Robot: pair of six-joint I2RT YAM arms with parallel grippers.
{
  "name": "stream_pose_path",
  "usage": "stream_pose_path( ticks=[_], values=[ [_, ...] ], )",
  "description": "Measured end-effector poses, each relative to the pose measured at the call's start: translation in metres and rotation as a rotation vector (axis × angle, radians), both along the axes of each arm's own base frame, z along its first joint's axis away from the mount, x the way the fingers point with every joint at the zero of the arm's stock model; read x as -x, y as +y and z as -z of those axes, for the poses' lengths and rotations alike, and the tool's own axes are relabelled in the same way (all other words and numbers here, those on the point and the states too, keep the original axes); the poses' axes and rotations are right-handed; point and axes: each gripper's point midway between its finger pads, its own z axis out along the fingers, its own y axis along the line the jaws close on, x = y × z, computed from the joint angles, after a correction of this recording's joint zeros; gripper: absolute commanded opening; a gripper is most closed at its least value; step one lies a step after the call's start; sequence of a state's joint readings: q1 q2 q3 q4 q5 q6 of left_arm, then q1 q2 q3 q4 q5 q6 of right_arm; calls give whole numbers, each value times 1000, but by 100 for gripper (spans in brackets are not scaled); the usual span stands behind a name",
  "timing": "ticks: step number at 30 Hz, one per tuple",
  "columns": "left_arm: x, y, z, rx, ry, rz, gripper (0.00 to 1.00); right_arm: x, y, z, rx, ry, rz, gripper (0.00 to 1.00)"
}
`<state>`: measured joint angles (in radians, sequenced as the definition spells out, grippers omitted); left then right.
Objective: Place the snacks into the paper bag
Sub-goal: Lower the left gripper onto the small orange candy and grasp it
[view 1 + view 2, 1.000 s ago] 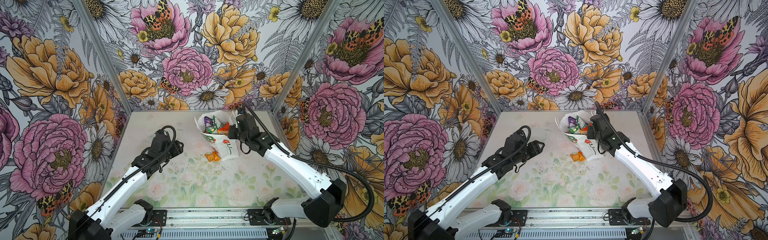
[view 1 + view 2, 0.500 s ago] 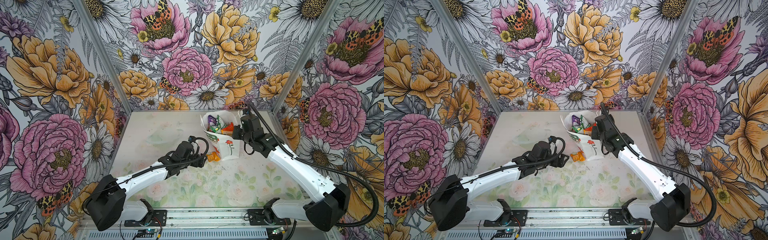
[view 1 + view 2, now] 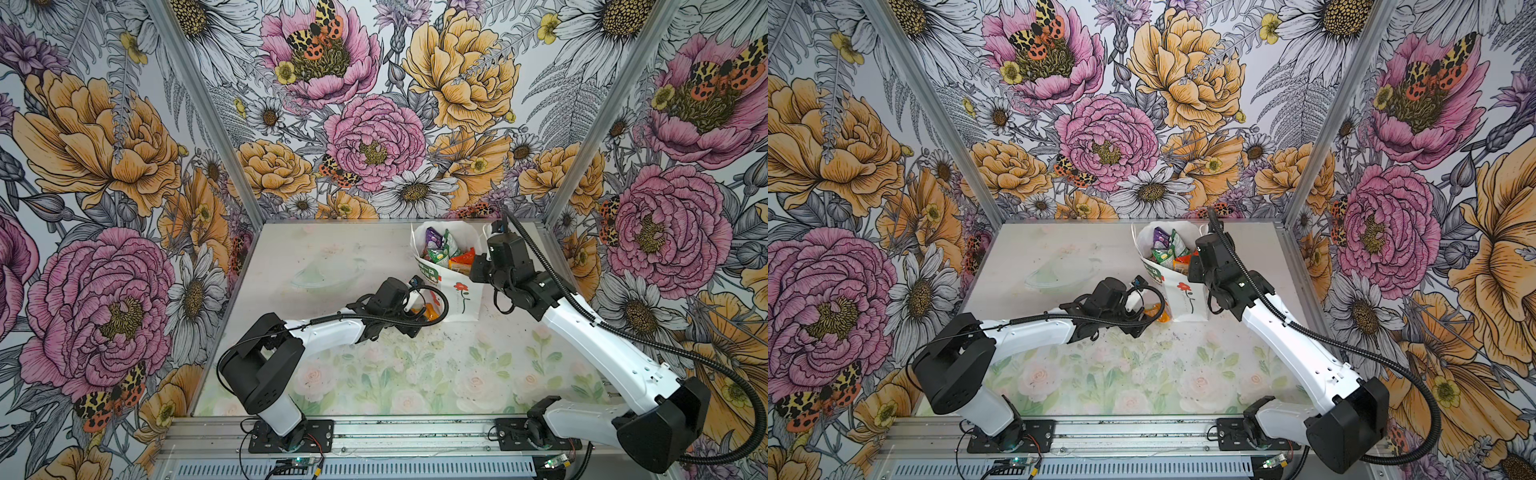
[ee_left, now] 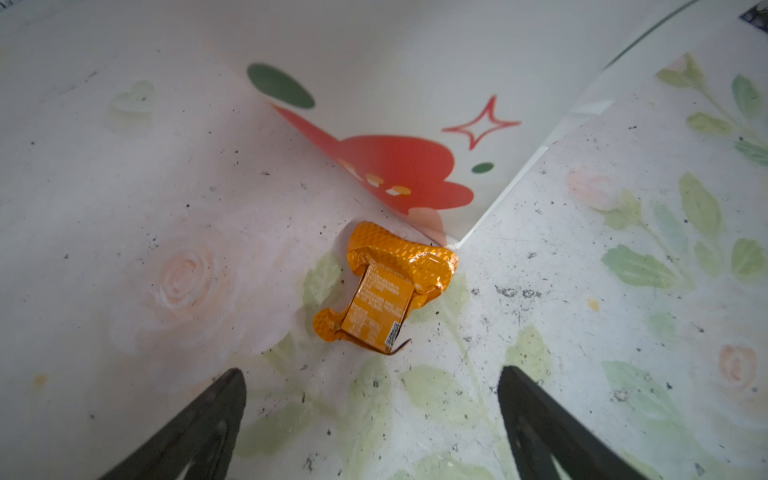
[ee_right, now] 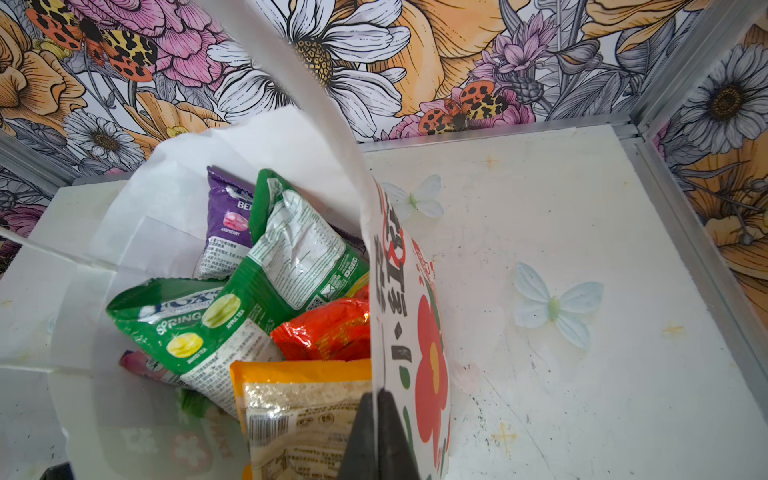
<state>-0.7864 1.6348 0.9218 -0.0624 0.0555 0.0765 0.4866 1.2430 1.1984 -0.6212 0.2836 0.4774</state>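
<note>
L end effector (image 4: 369,374) has swung in, jaws now spread, over last loose orange snack packet (image 4: 386,286) touching paper bag (image 3: 461,297) base toward tabletop's (image 3: 519,365) far-right corner; R end effector (image 5: 378,401) pinches bag wall, so pickup next, prob.

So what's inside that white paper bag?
The paper bag holds a purple packet, a big green packet, a green Fox's packet, a red packet and an orange-yellow packet. Whatever lies beneath them, and the bag's bottom, is covered.

The left gripper (image 3: 417,311) hangs over an orange packet (image 3: 430,311) just beside the paper bag (image 3: 463,301)
</note>
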Motion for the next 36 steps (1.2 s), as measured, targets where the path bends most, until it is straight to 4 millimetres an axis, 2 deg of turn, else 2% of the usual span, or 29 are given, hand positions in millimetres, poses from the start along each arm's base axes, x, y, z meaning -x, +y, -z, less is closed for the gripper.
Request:
stream_pose_path(
  ticks=[6, 12, 21, 25, 30, 36],
  values=[
    [-10, -14, 4, -24, -5, 74, 93, 1, -2, 0, 2, 0, 3, 0],
    [-12, -22, 22, -89, 40, 131, 89, 1, -8, 2, 14, 9, 23, 0],
    [-7, -19, 58, -202, 130, 170, 81, 1, -11, 3, 18, 10, 31, 0],
    [-4, -18, 74, -253, 158, 187, 71, 1, -11, 3, 19, 11, 31, 0],
    [-3, -17, 74, -268, 165, 186, 49, 1, -11, 3, 20, 13, 31, 0],
    [-5, -15, 74, -266, 149, 163, 39, 1, -11, 3, 19, 13, 31, 0]
  ],
)
